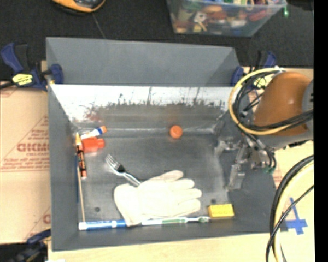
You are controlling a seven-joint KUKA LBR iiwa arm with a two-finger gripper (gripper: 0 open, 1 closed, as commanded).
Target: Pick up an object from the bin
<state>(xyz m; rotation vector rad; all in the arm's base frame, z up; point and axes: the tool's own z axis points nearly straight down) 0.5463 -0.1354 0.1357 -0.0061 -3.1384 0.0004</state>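
Note:
My gripper hangs at the bin's right side, above the sloping right wall and the floor's right edge, with nothing seen in it. Nearest to it is a small yellow block, lying below it in the front right corner. A white glove lies flat to the left of the block, at the front middle. An orange ball rests by the back wall, well left of the gripper.
A metal fork lies beside the glove's upper left. An orange and white piece and a dark marker sit along the left wall. A long thin pen-like stick runs along the front wall. The arm's orange cover and cables crowd the right rim.

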